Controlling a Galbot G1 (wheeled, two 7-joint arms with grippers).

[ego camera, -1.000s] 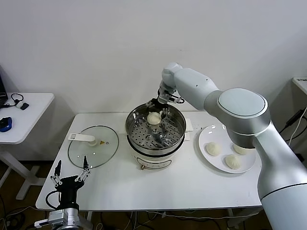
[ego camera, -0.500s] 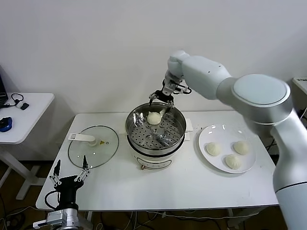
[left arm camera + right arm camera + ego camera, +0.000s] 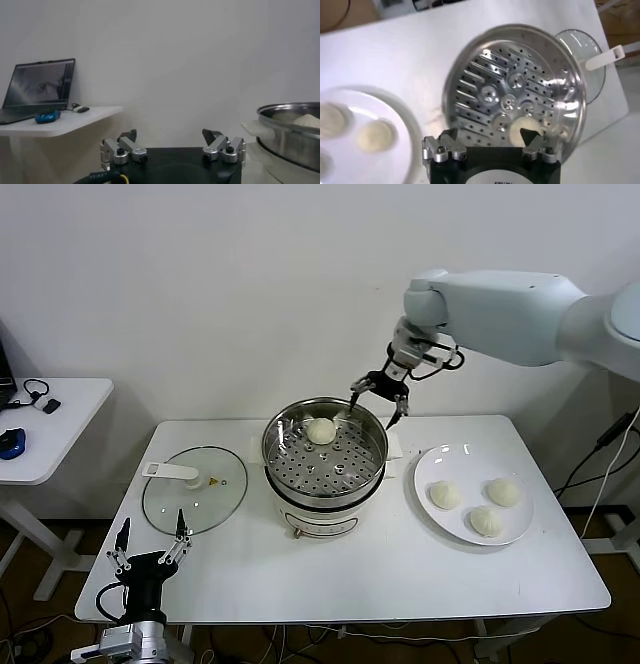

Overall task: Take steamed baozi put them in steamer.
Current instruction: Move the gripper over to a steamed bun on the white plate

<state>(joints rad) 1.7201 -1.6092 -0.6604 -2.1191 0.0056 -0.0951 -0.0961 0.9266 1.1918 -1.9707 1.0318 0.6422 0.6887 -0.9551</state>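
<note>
The steel steamer [image 3: 325,452] stands mid-table on its white pot base. One baozi [image 3: 320,430] lies inside it at the back; the right wrist view shows it on the perforated bottom [image 3: 524,133]. Three baozi [image 3: 444,495] [image 3: 503,491] [image 3: 486,521] lie on the white plate [image 3: 436,463] to the right. My right gripper [image 3: 377,400] is open and empty, above the steamer's back right rim. My left gripper [image 3: 148,544] is open and empty, well above the table's front left edge; from there the steamer [image 3: 292,130] shows at the side.
A glass lid [image 3: 194,489] with a white handle lies flat on the table left of the steamer. A small side table [image 3: 40,424] with a blue mouse stands at far left; a laptop [image 3: 37,90] sits on it.
My right gripper has lifted out of the steamer and moved right, empty, leaving the baozi inside. The left arm has not moved.
</note>
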